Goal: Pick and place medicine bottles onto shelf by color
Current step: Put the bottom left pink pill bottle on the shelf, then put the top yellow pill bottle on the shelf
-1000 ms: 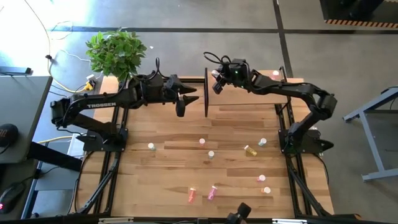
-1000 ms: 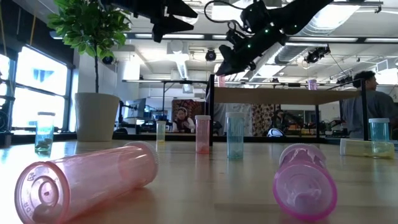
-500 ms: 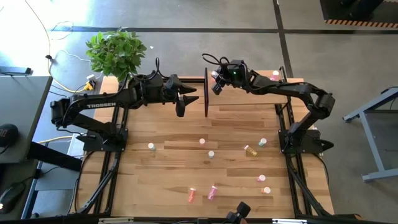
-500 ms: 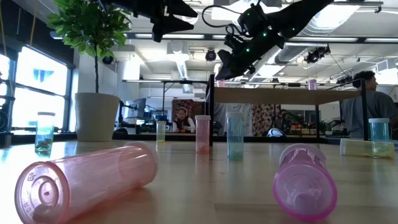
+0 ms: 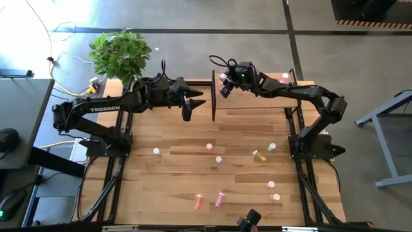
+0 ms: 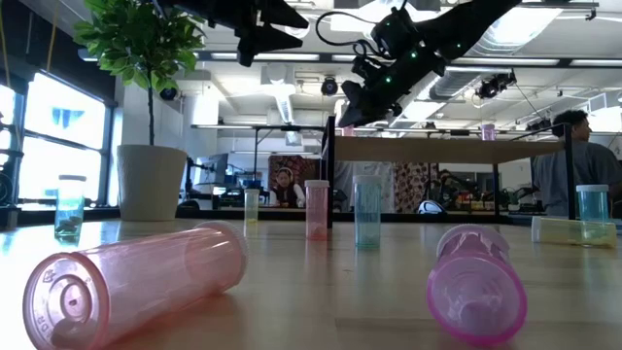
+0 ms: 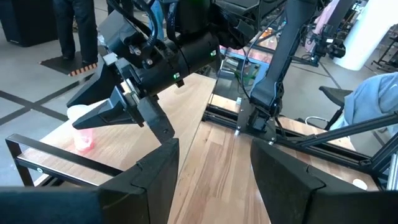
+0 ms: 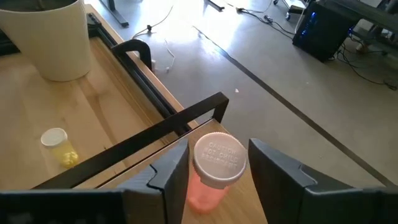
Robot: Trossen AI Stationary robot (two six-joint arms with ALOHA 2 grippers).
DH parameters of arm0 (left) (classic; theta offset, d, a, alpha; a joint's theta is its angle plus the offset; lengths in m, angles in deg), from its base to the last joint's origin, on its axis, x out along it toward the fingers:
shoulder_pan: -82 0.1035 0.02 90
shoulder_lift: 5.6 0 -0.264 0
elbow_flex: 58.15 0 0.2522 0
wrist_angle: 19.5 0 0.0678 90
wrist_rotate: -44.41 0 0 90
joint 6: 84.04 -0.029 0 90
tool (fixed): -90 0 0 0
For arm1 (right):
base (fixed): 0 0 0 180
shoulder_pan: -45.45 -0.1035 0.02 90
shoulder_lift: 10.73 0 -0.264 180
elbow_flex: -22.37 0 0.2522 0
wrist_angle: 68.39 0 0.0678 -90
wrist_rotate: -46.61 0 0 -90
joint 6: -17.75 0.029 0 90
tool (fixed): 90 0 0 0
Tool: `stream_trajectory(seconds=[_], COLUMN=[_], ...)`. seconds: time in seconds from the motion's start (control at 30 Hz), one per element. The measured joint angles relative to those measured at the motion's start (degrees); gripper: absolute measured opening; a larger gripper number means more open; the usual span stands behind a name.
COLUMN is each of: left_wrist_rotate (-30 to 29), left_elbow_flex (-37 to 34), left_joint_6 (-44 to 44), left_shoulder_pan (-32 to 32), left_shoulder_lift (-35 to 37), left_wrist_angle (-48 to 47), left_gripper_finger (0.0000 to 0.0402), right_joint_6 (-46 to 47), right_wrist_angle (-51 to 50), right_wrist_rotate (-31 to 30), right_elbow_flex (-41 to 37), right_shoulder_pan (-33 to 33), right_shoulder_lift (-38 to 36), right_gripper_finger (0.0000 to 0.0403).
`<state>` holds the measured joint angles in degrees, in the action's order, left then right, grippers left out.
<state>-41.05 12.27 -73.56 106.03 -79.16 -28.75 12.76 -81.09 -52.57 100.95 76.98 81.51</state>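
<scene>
Standing between the right tool's (image 8: 214, 177) parted fingers: pink bottle (image 8: 214, 168).

The wooden table (image 5: 174, 187) carries scattered medicine bottles (image 5: 219, 200), well below both claws; the shelf (image 8: 261, 214) bears a pink white-capped bottle (image 8: 214, 168) between the right claw's fingers (image 8: 171, 177).

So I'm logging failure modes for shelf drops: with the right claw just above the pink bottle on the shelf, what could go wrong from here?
1. The right claw straddles the pink bottle with little gap, so a skewed retreat could topple it.
2. That bottle stands near the shelf corner and black frame; a nudge might send it off the edge.
3. The left claw hangs just across the shelf end, so the arms could clash.
</scene>
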Motion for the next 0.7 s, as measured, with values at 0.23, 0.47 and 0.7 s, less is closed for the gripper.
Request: stream_trajectory(seconds=[0.23, 0.47, 0.7], left_wrist_rotate=[0.00, 0.00, 0.00], left_elbow_flex=[0.00, 0.00, 0.00], left_joint_6=[-0.07, -0.13, -0.37], left_shoulder_pan=[0.00, 0.00, 0.00], left_shoulder_lift=[0.00, 0.00, -0.02], left_wrist_angle=[0.00, -0.07, -0.22], left_gripper_finger=[0.0188, 0.0188, 0.0188], right_joint_6=[1.52, 1.52, 1.54], right_wrist_angle=[0.00, -0.01, -3.36], right_wrist_rotate=[-0.84, -0.83, -0.81], right_elbow_flex=[0.00, 0.00, 0.00], right_shoulder_pan=[0.00, 0.00, -0.37], right_shoulder_lift=[0.00, -1.72, -4.89], right_gripper_finger=[0.0159, 0.0159, 0.0158])
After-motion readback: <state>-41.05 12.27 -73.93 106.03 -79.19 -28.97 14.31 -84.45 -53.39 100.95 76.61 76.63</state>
